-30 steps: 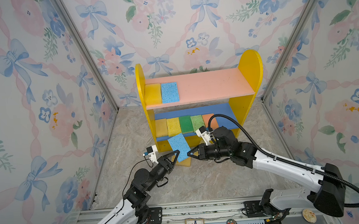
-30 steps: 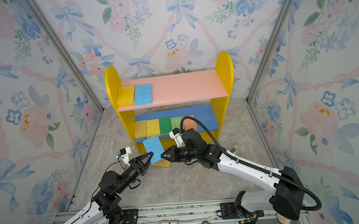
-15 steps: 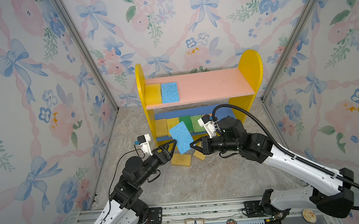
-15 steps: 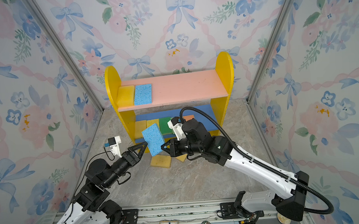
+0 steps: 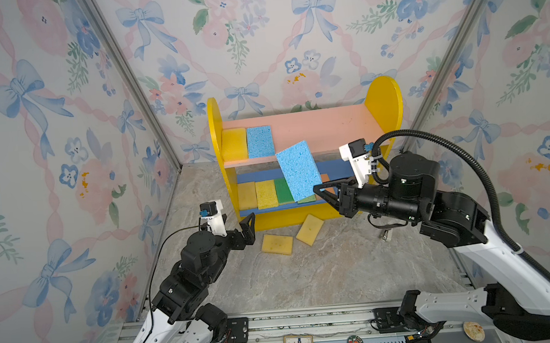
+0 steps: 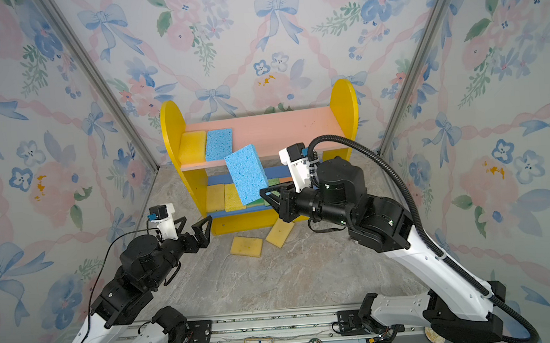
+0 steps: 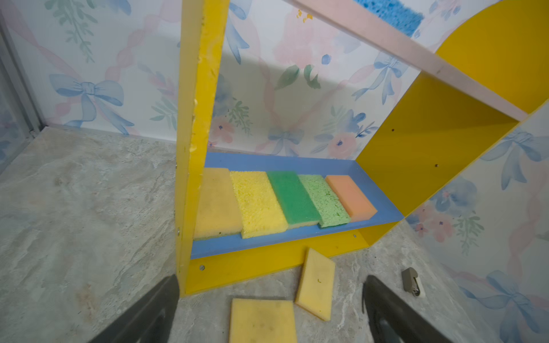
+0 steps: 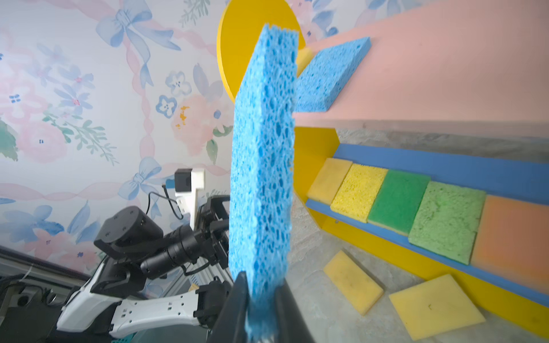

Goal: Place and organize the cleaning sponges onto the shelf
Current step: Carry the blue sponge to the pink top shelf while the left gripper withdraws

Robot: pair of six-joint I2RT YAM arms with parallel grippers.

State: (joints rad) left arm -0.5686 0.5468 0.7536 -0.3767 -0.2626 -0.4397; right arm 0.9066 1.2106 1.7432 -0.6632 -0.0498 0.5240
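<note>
My right gripper (image 5: 317, 189) (image 8: 261, 279) is shut on the lower edge of a light blue sponge (image 5: 298, 170) (image 6: 245, 174) (image 8: 263, 154), held upright and tilted before the shelf (image 5: 383, 105) (image 7: 196, 118). My left gripper (image 5: 239, 218) (image 6: 193, 222) (image 7: 271, 279) stands open and empty, low at the shelf's left front corner. On the pink upper board lie a yellow sponge (image 5: 234, 144) and a blue sponge (image 5: 259, 141). The blue lower board carries several sponges in a row (image 7: 292, 199). Two yellow sponges (image 5: 277, 244) (image 5: 310, 229) lie on the floor in front.
A small grey metal piece (image 5: 385, 235) (image 7: 411, 280) lies on the marble floor right of the loose sponges. Flowered walls close in on three sides. The aluminium rail (image 5: 310, 318) with both arm bases runs along the front.
My left gripper has opened, let go of the light blue sponge and drawn back to the left. My right gripper has lifted that sponge up toward the upper board.
</note>
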